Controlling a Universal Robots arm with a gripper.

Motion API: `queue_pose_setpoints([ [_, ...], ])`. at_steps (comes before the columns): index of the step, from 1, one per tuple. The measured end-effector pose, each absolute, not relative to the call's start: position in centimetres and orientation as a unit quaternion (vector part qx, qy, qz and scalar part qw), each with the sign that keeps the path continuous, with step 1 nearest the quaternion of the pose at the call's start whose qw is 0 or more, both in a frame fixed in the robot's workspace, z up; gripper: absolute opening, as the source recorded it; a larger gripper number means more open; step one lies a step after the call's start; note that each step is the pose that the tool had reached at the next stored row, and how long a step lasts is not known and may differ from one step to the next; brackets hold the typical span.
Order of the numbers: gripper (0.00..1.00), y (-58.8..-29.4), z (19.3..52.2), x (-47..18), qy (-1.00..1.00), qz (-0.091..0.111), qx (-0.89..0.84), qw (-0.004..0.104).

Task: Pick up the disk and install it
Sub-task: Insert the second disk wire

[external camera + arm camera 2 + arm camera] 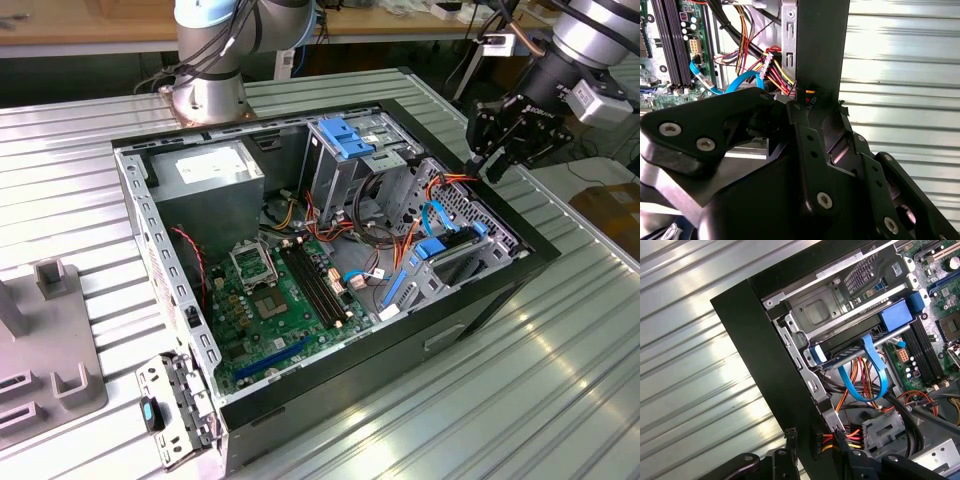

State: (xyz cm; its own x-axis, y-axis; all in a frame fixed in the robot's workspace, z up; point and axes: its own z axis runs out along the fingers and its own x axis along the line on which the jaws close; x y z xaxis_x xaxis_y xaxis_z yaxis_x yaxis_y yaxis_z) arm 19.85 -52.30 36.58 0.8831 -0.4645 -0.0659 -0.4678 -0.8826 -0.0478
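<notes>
Gripper, black and jointed, hangs at the upper right of the exterior view on the end of a silver and black arm, just above the right-hand wall of an open black computer case that lies on its side. How far open it is cannot be told, nor whether it has hold of anything. Just below and to the left of it in that frame, inside the case by the same wall, the flat silver-grey disk with blue plastic carrier rails sits edge-on in a metal drive bay. In the first wrist view the disk shows as a dark slab with a blue rail piece at each end, and a flat blue ribbon cable loops beside it, near a bundle of red, yellow and orange wires. Toward the middle of the exterior view lies a green motherboard. Above it, at the back of the case, stand a bare blue plastic bracket and a large grey power-supply box. The case rests on a ribbed silver metal surface, with a grey moulded fixture at the left edge.
</notes>
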Motion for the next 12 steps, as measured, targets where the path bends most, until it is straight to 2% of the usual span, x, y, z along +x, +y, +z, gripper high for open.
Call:
queue_pose_setpoints([
  [7,0.40,-52.30,36.58,19.85,0.240,0.026,-0.970,0.031],
  [8,0.33,-52.29,36.58,19.85,0.240,0.026,-0.970,0.031],
  [11,0.33,-52.29,36.58,19.85,0.240,0.026,-0.970,0.031],
  [12,0.25,-52.29,36.58,19.85,0.240,0.026,-0.970,0.031],
])
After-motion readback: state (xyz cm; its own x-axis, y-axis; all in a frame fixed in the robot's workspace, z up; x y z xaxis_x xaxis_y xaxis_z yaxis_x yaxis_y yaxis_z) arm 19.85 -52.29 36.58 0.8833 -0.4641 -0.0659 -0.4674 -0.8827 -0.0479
